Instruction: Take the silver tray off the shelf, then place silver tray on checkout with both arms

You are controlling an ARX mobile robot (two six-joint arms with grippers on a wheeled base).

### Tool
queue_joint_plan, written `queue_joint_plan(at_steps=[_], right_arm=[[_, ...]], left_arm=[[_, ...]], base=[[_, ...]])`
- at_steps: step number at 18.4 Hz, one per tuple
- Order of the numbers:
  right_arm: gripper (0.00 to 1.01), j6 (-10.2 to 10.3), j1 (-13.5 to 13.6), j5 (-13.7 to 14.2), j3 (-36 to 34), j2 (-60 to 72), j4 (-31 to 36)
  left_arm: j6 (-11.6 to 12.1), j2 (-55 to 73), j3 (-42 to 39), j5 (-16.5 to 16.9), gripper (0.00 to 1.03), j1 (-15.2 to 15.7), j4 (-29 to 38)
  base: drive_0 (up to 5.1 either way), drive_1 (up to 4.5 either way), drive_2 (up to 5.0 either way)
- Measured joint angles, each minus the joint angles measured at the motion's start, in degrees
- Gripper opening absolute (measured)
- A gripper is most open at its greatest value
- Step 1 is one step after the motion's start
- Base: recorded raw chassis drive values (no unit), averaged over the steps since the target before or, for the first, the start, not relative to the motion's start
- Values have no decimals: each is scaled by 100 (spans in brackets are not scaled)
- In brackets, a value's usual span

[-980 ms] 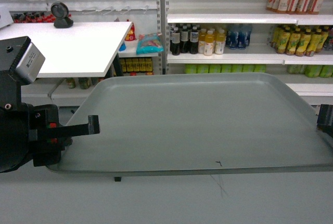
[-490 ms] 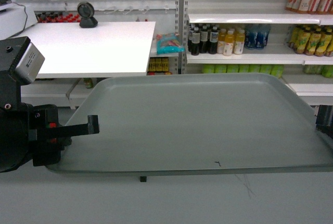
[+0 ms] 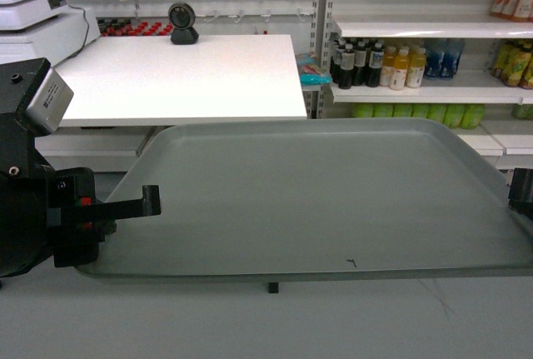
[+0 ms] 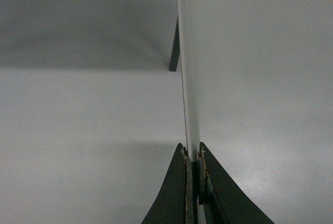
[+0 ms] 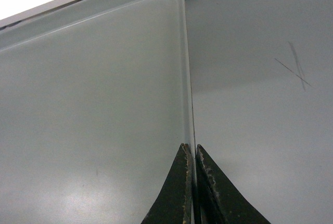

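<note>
Over the last second the checkout (image 3: 179, 76), with its round black scanner (image 3: 184, 23) and white cash register (image 3: 33, 13), has slid rightward to about 11 o'clock above the silver tray (image 3: 316, 196), which suggests the base is turning toward it while the tray hangs level in the same spot. The left gripper (image 4: 193, 169) and right gripper (image 5: 193, 169) stay pinched on the tray's short-edge rims. The bottle-stocked store shelves (image 3: 416, 92) sit at 1 o'clock, and nothing lies between tray and counter.
</note>
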Motion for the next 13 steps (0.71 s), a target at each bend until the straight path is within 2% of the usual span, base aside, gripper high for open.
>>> queue_joint_plan(at_steps=[13], right_arm=[[3,2,28,0,0,-2,13]], left_arm=[[2,0,0,2,3,11,4]], base=[[-505,241,241]])
